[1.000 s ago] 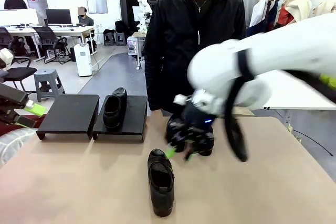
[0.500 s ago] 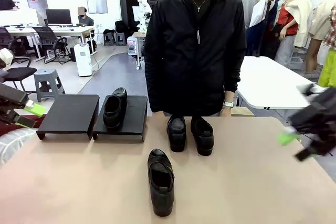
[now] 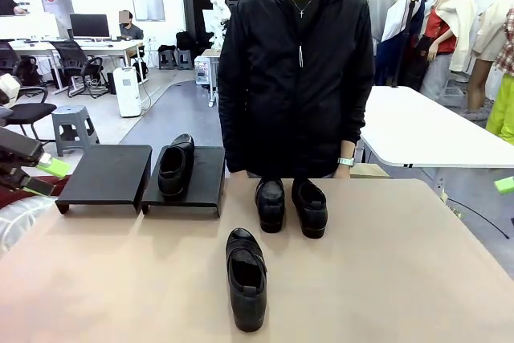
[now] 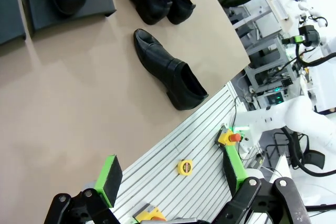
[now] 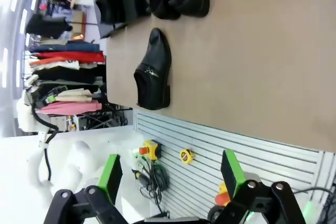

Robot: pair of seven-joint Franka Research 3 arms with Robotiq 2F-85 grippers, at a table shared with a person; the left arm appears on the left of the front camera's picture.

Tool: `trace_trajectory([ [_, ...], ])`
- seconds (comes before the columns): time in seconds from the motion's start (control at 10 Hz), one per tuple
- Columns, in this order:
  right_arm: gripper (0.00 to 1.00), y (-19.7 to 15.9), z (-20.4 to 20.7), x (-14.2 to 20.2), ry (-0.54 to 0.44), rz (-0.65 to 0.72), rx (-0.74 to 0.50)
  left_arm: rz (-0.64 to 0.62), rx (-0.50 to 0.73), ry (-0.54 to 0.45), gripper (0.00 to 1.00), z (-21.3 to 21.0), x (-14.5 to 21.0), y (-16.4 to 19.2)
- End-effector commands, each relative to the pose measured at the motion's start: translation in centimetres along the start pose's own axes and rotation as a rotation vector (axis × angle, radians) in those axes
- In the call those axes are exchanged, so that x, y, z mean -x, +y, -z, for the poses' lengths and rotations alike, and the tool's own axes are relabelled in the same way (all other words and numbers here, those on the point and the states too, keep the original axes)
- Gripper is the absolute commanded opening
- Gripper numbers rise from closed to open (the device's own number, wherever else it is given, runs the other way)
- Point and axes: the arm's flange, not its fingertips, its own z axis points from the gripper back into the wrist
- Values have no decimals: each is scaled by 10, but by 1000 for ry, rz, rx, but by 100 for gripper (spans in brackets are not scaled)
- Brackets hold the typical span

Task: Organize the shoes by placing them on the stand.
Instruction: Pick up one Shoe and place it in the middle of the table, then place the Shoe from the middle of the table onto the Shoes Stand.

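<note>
Front view: right gripper [image 3: 505, 185] now far R

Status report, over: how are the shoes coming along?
Left end effector open, empty; right end effector open, empty. One shoe on stand, three shoes on table. Nothing blocking.

We found the matte-black stand [image 3: 104, 170] just beside the left pincer [image 3: 44, 177], one glossy black shoe [image 3: 175, 168] upright on its farther platform, a pair [image 3: 290, 206] well beyond, the fourth shoe [image 3: 246, 277] alone.
</note>
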Motion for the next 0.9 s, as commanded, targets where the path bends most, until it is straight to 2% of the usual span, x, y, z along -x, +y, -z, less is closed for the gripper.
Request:
trace_trajectory([
  [0.0, 100, 8, 2, 11, 67, -23, 9, 20, 27, -13, 100, 0, 0, 1],
  [0.8, 100, 8, 2, 11, 67, -23, 9, 20, 27, -13, 100, 0, 0, 1],
])
